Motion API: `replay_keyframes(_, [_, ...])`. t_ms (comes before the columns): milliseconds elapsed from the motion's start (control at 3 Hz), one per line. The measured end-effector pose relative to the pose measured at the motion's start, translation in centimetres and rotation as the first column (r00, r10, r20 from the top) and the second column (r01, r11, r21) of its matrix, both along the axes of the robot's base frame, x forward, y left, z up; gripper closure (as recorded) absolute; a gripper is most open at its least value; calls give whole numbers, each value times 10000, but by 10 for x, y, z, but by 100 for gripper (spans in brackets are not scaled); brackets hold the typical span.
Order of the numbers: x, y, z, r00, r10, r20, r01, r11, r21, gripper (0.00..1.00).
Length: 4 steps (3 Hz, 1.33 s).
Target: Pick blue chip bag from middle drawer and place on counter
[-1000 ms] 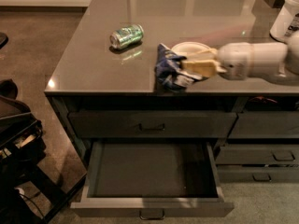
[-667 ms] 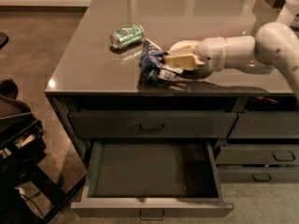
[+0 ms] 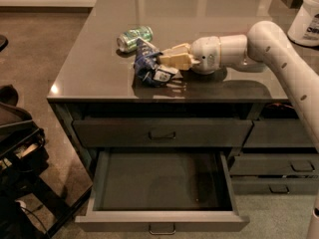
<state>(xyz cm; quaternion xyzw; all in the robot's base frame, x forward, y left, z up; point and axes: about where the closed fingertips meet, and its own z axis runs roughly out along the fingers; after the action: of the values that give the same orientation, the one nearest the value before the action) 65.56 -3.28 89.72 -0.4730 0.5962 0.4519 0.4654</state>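
Note:
The blue chip bag (image 3: 147, 63) is crumpled and rests on the counter (image 3: 94, 73) near its front, just left of centre. My gripper (image 3: 165, 63) reaches in from the right, and its cream fingers (image 3: 175, 59) are opening at the bag's right side. The middle drawer (image 3: 159, 222) stands pulled out below the counter, and its dark interior holds nothing.
A green drink can (image 3: 134, 38) lies on its side just behind and left of the bag. A white container (image 3: 306, 21) stands at the counter's far right. The top drawer (image 3: 162, 132) is shut. Narrower drawers (image 3: 279, 166) are at the right. Dark gear (image 3: 17, 138) sits on the floor at left.
My arm has carried the bag leftwards over the counter, closer to the green can, and lower onto the surface. The drawer stays open.

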Motion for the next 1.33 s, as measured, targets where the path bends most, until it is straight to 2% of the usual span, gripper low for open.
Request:
replay_keyframes(1000, [0, 0, 0, 10000, 1, 0, -1, 10000, 0, 12])
replay_keyframes(1333, [0, 0, 0, 10000, 2, 0, -2, 10000, 0, 0])
